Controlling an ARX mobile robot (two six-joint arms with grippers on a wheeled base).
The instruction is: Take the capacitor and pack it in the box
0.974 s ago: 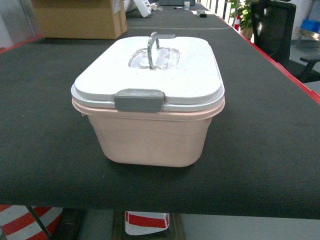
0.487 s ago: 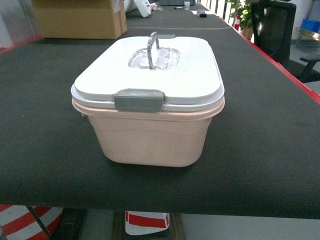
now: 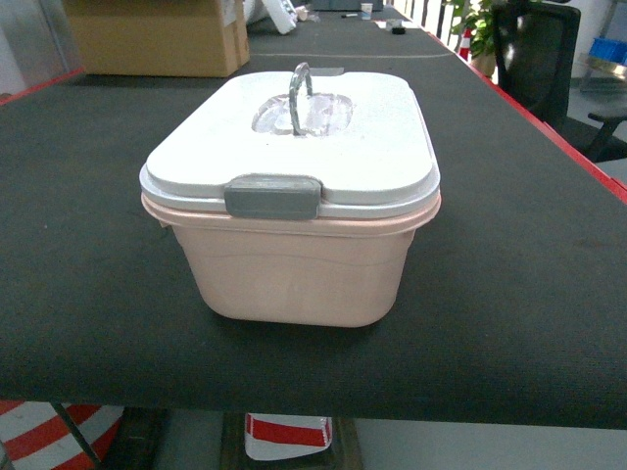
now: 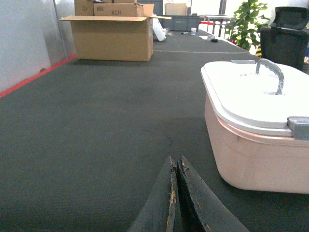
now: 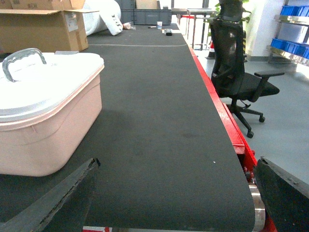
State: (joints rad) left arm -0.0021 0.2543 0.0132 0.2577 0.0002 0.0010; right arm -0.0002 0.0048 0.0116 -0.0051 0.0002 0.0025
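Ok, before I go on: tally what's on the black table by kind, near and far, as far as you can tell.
Pink box with white lid on: 1
Brown cardboard cartons: at least 2
Small items at the far end, too small to identify: several, not countable
Capacitors: 0 visible
Total clearly countable: at least 3

The box's (image 3: 294, 274) contents are being hidden by the closed lid (image 3: 294, 147); the clear window under the handle (image 3: 299, 96) is showing only glare. In the left wrist view the box (image 4: 256, 154) is being cut off by the right edge, the latch (image 4: 299, 128) showing only in part. In the right wrist view the box (image 5: 43, 130) is running off the left edge. The left gripper (image 4: 176, 193) and right gripper (image 5: 174, 193) are being cropped at the bottom edge. The large cardboard carton (image 3: 157, 39) is being cut by the top edge in the head view. Small items (image 3: 392, 27) at the table's far end are too small to identify. No capacitor can be made out in any view.
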